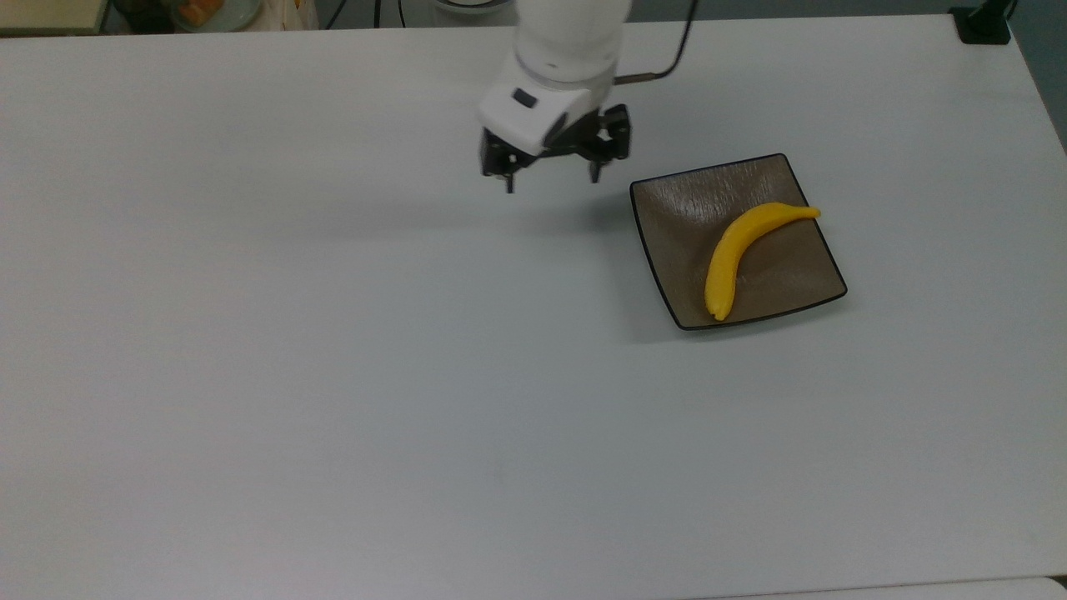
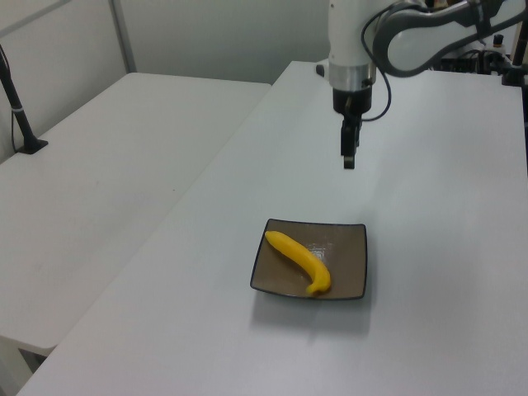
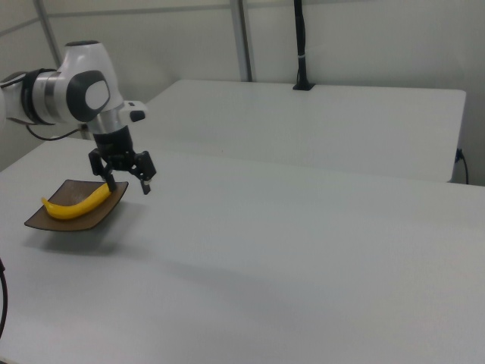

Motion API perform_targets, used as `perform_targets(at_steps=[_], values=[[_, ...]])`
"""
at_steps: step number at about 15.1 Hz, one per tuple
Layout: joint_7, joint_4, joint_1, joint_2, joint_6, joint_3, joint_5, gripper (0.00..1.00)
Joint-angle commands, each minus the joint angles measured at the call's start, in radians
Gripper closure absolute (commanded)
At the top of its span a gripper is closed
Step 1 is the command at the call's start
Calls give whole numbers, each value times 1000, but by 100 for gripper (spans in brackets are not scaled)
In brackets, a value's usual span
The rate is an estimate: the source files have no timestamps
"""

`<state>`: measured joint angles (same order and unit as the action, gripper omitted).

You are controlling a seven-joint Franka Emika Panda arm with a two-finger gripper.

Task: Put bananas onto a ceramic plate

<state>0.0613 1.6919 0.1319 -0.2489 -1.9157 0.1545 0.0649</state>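
The yellow banana [image 1: 738, 248] lies curved across the square brown-grey ceramic plate [image 1: 679, 217], its stem end resting on the plate's rim toward the top view's right. The left view shows the banana [image 2: 298, 259] on the plate [image 2: 346, 266], and so does the right view, banana [image 3: 77, 203] on plate [image 3: 53, 221]. My gripper [image 1: 551, 179] hangs open and empty above the bare table, off the plate toward the top view's left. It appears raised well above the table beyond the plate in the left view [image 2: 349, 162], and beside the plate in the right view [image 3: 129, 186].
The white table [image 1: 333, 375] spreads wide around the plate. A black cable [image 1: 658, 62] trails from the arm's wrist. A second white table [image 2: 99, 157] stands at the left view's left, with a black post [image 2: 18, 107] on it.
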Motion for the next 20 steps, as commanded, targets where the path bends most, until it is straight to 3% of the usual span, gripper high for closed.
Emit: perform_targets(at_steps=[1,6,9,12,20], values=[[-52,74,-5,103,41,-69,13,0],[-57,129,-47,238,44,-148,-11,0],[-67,134,-49,250,29,-194,-91,0],[-139,156,-49,250,29,-202,-93,0],[-143,153,-47,244,34,-202,-79,0]])
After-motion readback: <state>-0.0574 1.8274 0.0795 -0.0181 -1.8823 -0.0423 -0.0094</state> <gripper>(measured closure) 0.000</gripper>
